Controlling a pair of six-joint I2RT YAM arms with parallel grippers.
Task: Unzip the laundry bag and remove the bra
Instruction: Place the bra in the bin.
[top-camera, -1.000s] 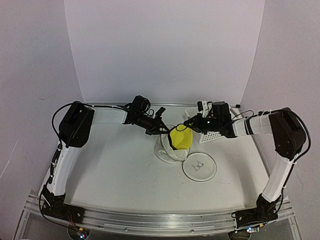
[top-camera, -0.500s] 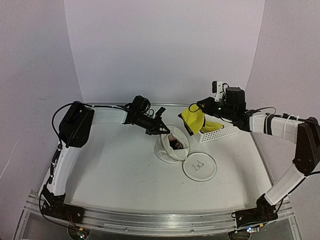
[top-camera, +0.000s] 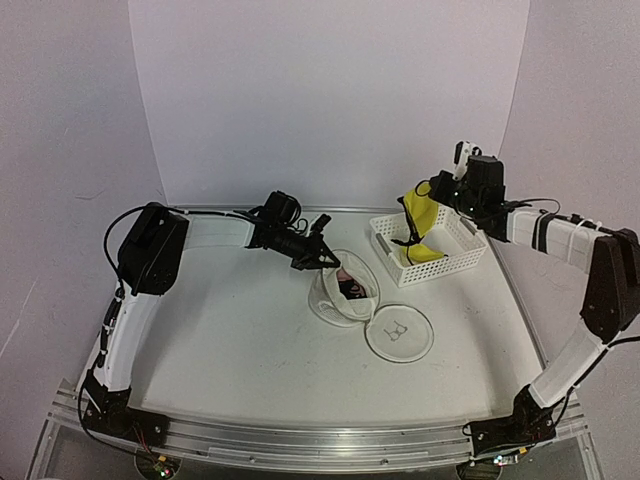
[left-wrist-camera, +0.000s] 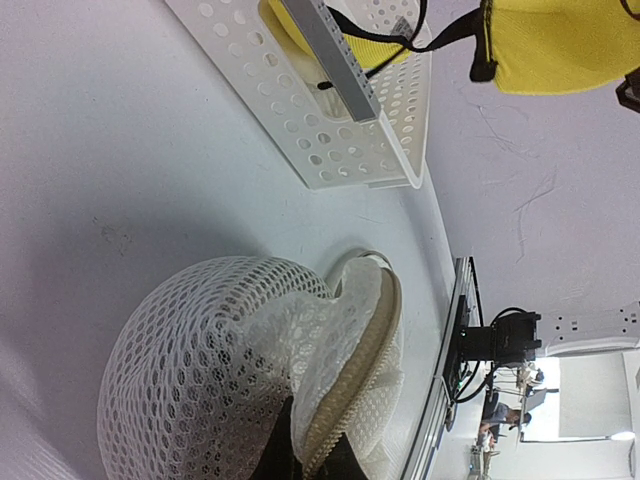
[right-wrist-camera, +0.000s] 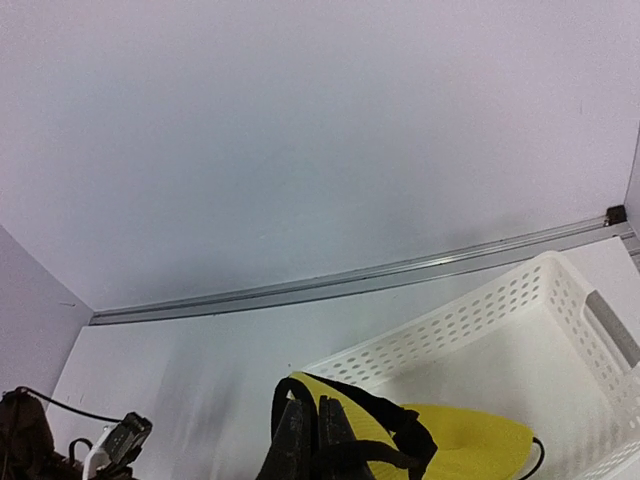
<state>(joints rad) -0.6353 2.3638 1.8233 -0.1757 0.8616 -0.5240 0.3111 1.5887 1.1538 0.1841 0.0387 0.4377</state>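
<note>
While the left gripper (top-camera: 324, 262) is pinching the rim of the white honeycomb-mesh laundry bag (left-wrist-camera: 215, 350), the right gripper (right-wrist-camera: 311, 428) is clamping the smooth yellow bra (right-wrist-camera: 472, 440) over the perforated basket (right-wrist-camera: 480, 310).

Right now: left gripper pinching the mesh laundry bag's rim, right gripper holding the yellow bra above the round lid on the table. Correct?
Not quite. The right gripper holds the yellow bra above the white basket, not above the round lid; the top external view shows this. The rest stands: the left gripper is pinching the laundry bag at its rim.
</note>
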